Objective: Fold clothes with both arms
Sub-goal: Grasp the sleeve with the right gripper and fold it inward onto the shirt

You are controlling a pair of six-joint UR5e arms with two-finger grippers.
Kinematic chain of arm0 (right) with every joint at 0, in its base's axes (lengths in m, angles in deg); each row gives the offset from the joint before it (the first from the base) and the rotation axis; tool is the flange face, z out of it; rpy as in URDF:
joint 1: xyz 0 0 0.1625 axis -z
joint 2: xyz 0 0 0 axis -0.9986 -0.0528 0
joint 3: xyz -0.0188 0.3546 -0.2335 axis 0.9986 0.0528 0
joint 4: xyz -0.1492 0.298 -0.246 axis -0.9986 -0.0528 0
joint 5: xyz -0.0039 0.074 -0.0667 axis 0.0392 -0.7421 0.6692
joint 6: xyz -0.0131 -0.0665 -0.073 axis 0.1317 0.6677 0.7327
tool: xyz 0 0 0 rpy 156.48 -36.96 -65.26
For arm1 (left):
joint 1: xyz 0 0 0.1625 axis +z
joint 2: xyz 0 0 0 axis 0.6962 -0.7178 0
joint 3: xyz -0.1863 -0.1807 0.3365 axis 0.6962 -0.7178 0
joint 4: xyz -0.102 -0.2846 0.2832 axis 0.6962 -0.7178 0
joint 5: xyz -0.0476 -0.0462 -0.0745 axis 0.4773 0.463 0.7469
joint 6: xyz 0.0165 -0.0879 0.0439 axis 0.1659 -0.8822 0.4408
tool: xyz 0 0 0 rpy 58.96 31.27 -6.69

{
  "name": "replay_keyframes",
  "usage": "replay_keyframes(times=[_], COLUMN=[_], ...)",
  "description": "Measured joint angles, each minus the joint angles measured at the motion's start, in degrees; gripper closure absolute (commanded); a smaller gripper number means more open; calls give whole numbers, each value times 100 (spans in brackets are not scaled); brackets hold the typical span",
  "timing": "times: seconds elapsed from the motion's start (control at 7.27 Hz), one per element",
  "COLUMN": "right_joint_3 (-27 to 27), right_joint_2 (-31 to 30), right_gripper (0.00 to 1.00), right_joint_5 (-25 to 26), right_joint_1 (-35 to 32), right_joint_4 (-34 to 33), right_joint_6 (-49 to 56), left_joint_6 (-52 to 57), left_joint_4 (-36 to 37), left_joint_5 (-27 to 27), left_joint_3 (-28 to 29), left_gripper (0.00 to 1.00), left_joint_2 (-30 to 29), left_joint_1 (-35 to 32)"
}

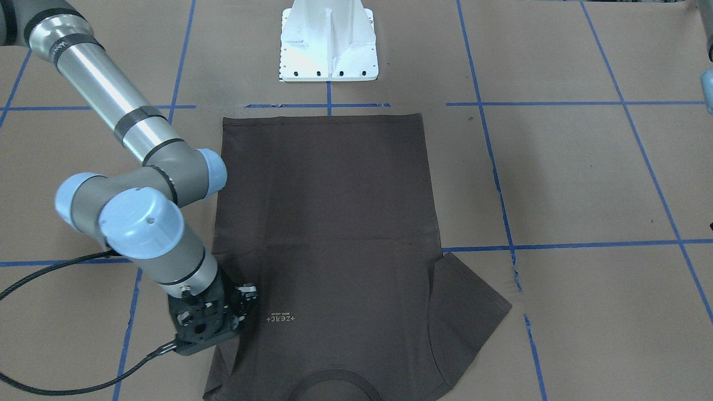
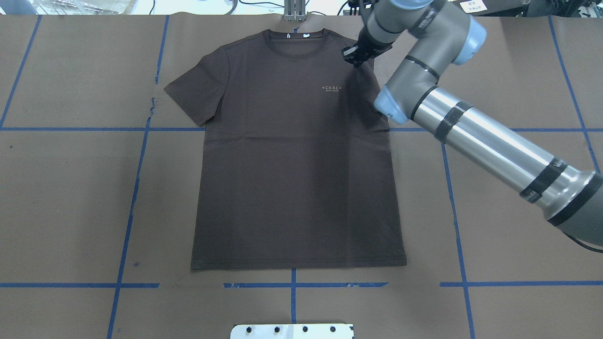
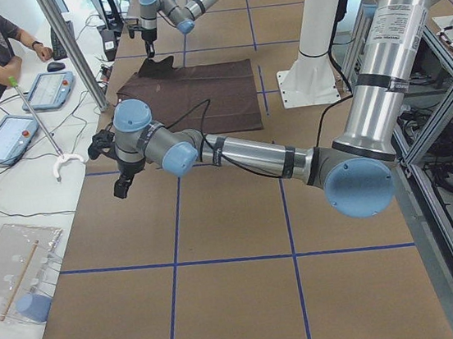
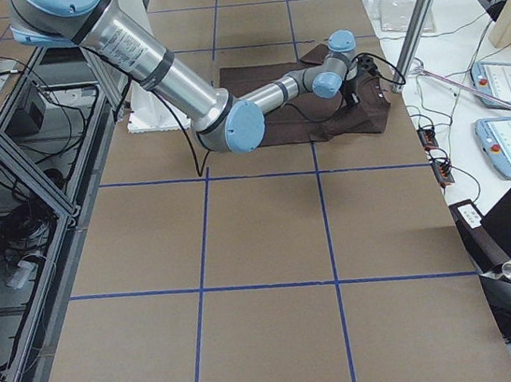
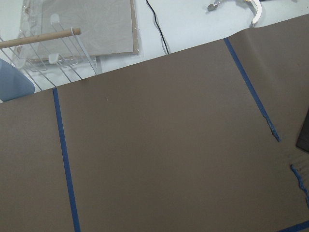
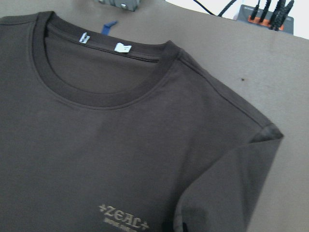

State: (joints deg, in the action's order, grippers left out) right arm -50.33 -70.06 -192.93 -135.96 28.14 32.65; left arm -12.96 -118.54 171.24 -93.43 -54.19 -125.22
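The T-shirt lay flat and chest-up on the brown-papered table, in the middle of the overhead view. Its long axis ran top to bottom of that view, with the ribbed collar toward the top edge and the hem toward the bottom, just short of the white pedestal base. The sleeve on the view's left stuck out flat. The other one looked doubled in over the chest in my right wrist view.

My right gripper sat at that shoulder, upper right of the shirt, near the pale lettering. Its jaws were clamped. The left gripper hung over bare paper, apart from the shirt, and I couldn't tell whether its jaws were parted or clamped.
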Motion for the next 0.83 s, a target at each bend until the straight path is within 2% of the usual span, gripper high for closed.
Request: replay_keyframes(times=[0.14, 0.55, 0.83], right_joint_3=[14, 26, -92], right_joint_2=[100, 51, 29], right_gripper=[1, 0, 0], right_joint_5=[300, 512, 74], right_joint_1=[204, 395, 345], right_joint_4=[-8, 277, 198], right_joint_6=[-110, -392, -1175], left_joint_6=[-1, -4, -329], left_joint_4=[0, -2, -31], left_joint_5=[0, -6, -11], left_joint_3=[-1, 19, 23], left_gripper=[0, 0, 0], left_joint_2=[-1, -25, -177], left_joint_1=[-2, 7, 147])
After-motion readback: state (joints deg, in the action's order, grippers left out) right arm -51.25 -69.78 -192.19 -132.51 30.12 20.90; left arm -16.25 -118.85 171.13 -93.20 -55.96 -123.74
